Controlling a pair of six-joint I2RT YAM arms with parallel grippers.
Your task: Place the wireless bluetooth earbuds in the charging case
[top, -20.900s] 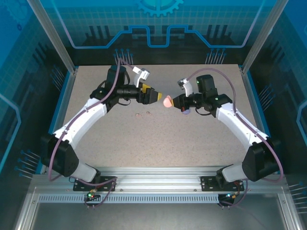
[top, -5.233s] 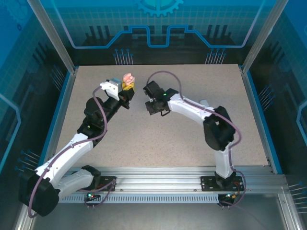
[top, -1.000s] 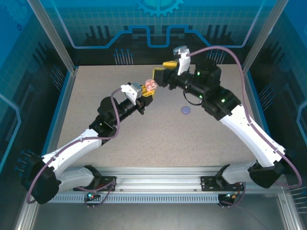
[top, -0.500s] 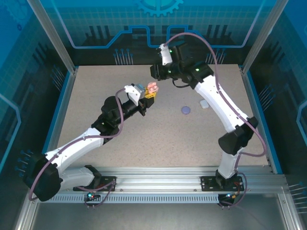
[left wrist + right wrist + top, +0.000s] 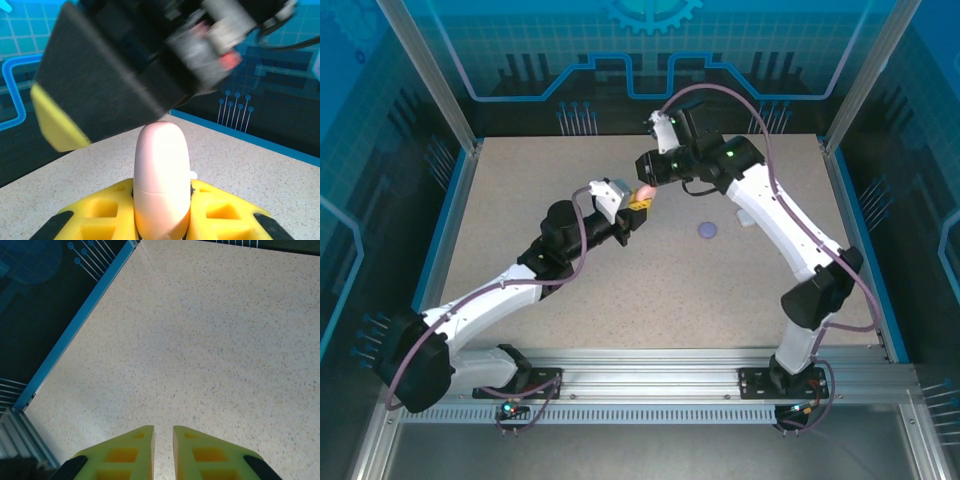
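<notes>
From above, the left gripper (image 5: 638, 202) holds a pink case (image 5: 643, 189) off the table (image 5: 620, 300), the right gripper (image 5: 650, 172) just beside it; a purple case (image 5: 708, 230) lies well apart. On the left wrist, yellow fingers (image 5: 100, 212) clamp low on that case: light, smooth, probably slippery, best pinched across its flat sides. On the right wrist, fingers (image 5: 125, 452) nearly meet, nothing seen between them.

We see the pink charging case (image 5: 161, 190) upright, shut, in the left gripper (image 5: 161, 222); a purple case (image 5: 708, 230) lies flat at its 4 o'clock.
</notes>
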